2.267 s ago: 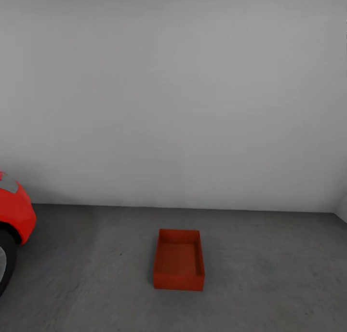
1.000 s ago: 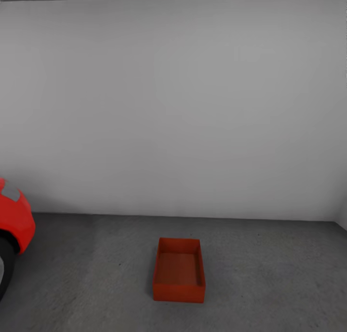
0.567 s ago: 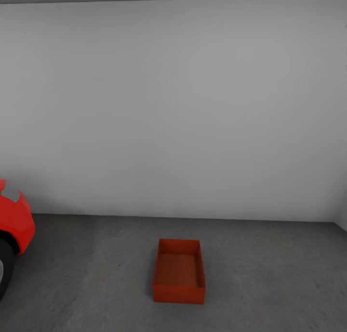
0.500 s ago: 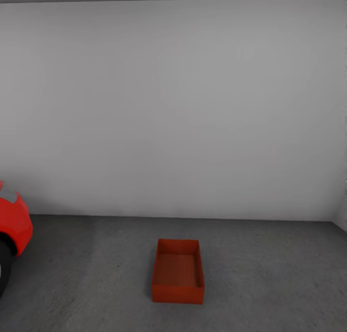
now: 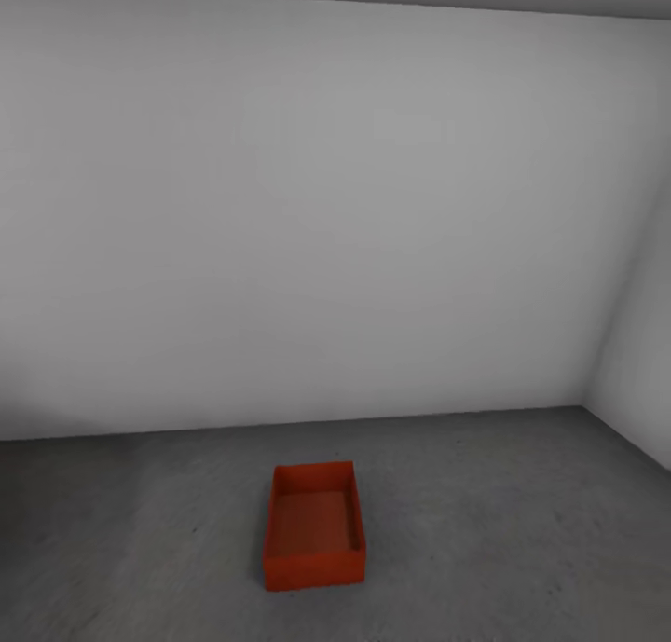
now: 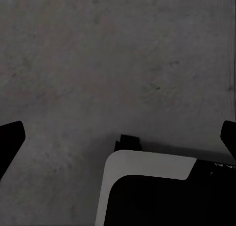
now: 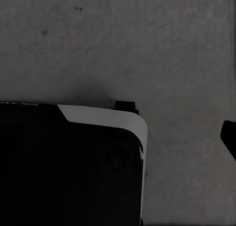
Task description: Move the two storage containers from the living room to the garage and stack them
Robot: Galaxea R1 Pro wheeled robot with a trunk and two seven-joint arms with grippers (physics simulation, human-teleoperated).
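One orange-red storage container (image 5: 313, 526) sits open side up and empty on the dark grey concrete floor (image 5: 522, 530) of the garage, a short way out from the pale grey back wall. In the left wrist view my left gripper (image 6: 118, 137) hangs open over bare concrete, its dark fingertips (image 6: 10, 137) at both edges of the picture. The right wrist view shows my right gripper (image 7: 118, 137) over concrete too, with one dark fingertip (image 7: 229, 136) at the edge and nothing held.
A pale grey side wall (image 5: 643, 344) meets the back wall (image 5: 326, 204) at the right corner. My own white-and-black base (image 6: 147, 167) lies under the left gripper, and the same base (image 7: 98, 122) under the right one.
The whole head view has swung to the right: the red car has left the picture at the left and the right corner has come in. The container lies as before.
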